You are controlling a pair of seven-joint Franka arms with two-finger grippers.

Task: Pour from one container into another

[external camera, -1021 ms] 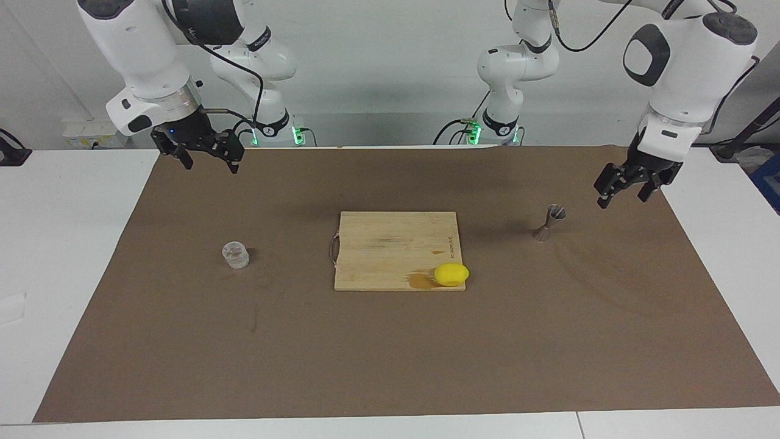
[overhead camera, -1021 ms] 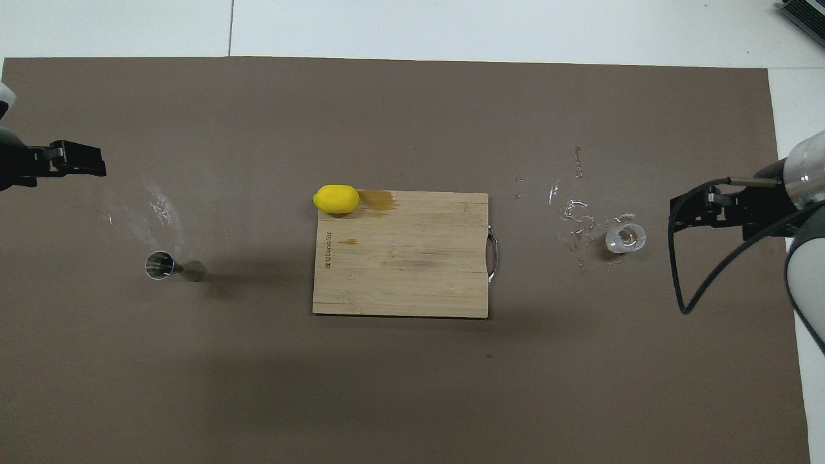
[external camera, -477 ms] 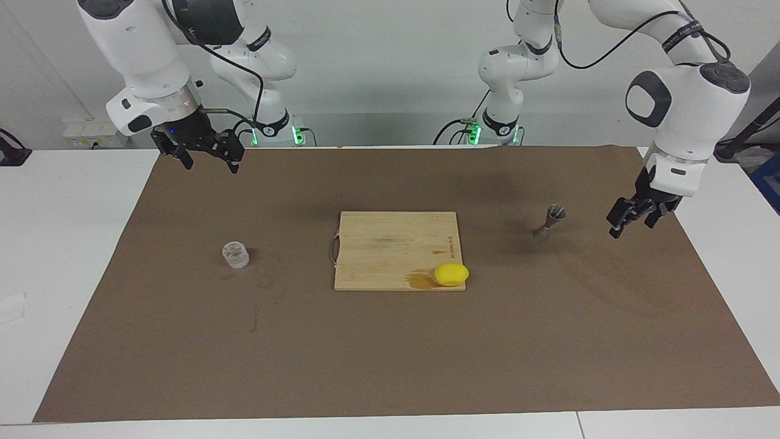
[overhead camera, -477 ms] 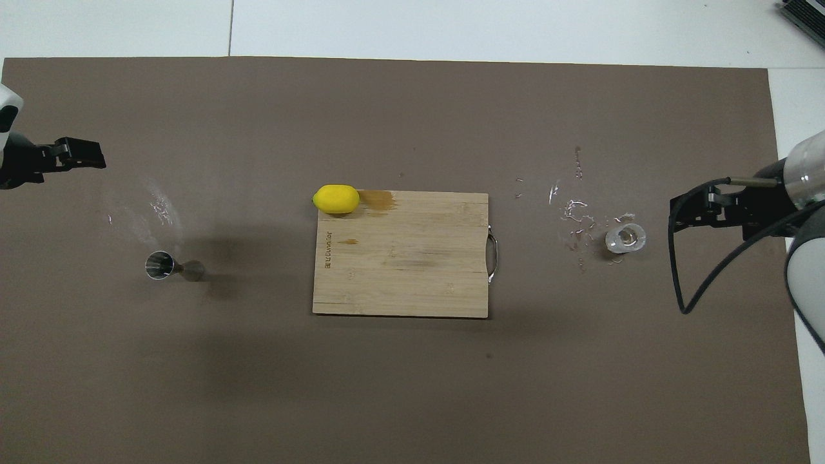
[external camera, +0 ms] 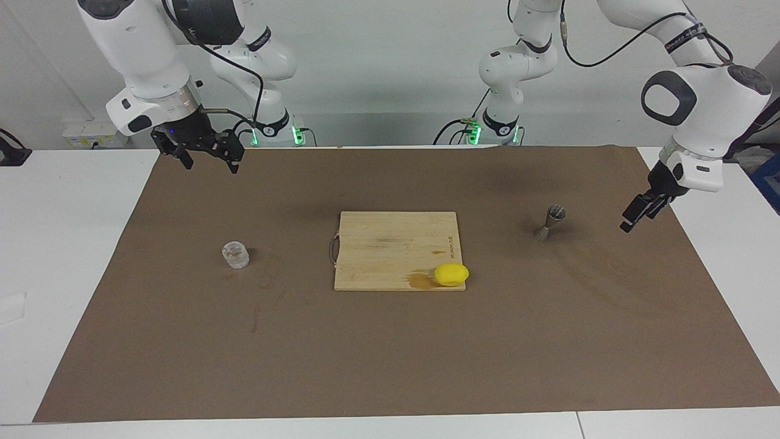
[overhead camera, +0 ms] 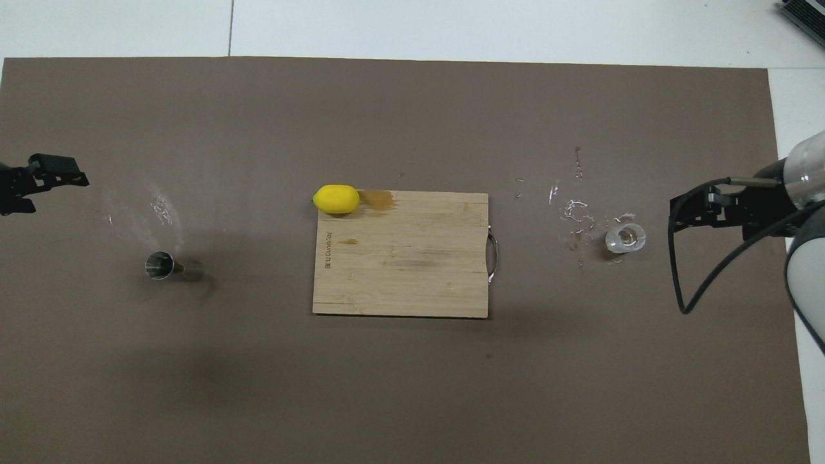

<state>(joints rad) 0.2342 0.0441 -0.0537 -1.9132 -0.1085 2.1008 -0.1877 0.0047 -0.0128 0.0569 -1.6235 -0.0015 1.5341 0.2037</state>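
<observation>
The short clear glass cup (external camera: 235, 255) stands on the brown mat toward the right arm's end; it also shows in the overhead view (overhead camera: 625, 238). The silver hourglass jigger (external camera: 550, 222) stands upright toward the left arm's end, and shows in the overhead view (overhead camera: 161, 265) too. My right gripper (external camera: 211, 164) (overhead camera: 673, 212) is open and empty, raised over the mat near the robots, apart from the glass cup. My left gripper (external camera: 634, 218) is open and empty, raised over the mat's edge beside the jigger, apart from it (overhead camera: 51, 187).
A wooden cutting board (external camera: 390, 244) lies in the middle of the mat, with a yellow lemon (external camera: 451, 274) on its corner farthest from the robots. Spilled droplets (overhead camera: 573, 216) glisten on the mat beside the glass cup. White table surrounds the mat.
My left gripper has dropped lower and swung outward toward the table's edge, away from the jigger. The right arm, glass cup, jigger and lemon have not moved.
</observation>
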